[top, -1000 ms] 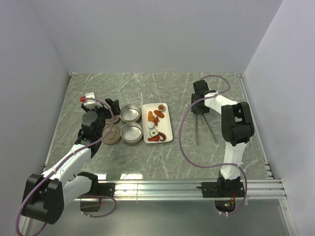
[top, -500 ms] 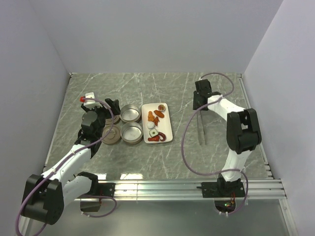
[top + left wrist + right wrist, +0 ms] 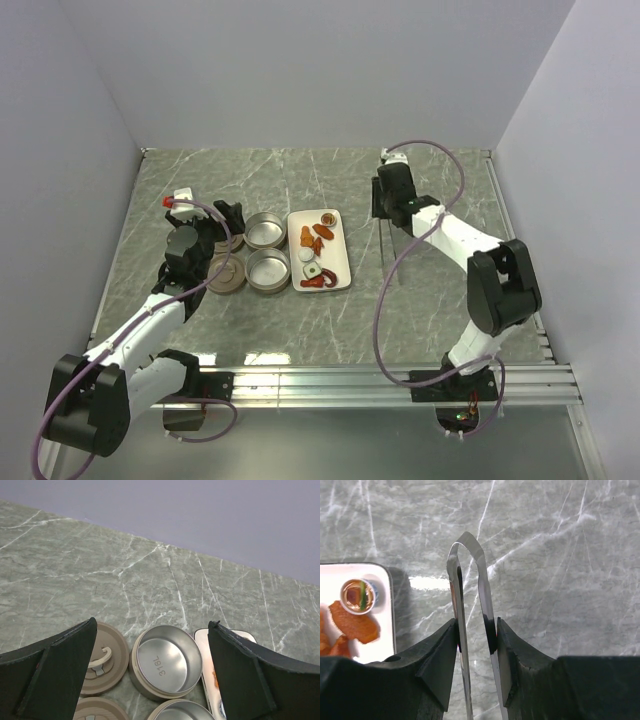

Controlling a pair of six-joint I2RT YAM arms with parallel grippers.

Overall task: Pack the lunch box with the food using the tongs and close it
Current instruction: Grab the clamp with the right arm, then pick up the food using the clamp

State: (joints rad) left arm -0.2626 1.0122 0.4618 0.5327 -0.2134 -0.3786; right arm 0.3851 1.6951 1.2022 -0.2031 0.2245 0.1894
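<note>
My right gripper (image 3: 476, 625) is shut on the tongs (image 3: 481, 565), pinching their two slim metal arms close together just below the joined bend. In the top view the tongs (image 3: 384, 265) point toward the near edge from that gripper (image 3: 385, 212), just right of the white tray (image 3: 341, 250). The food (image 3: 315, 240), orange and red pieces with a white slice, lies on the tray. Two open lunch box tins (image 3: 265, 231) (image 3: 268, 270) stand left of the tray, their lids (image 3: 228, 274) further left. My left gripper (image 3: 152, 625) hangs open above the far tin (image 3: 167, 660) and a lid (image 3: 100, 660).
The tray's corner (image 3: 380, 580) with a round sauce-coloured piece (image 3: 356, 594) shows left of the tongs. Grey walls close the marble table (image 3: 300, 330) on three sides. A rail with both arm bases (image 3: 330, 382) runs along the near edge.
The right gripper has closed on the tongs, squeezing their spread arms together, and has carried them left toward the tray. The left arm has stayed still.
</note>
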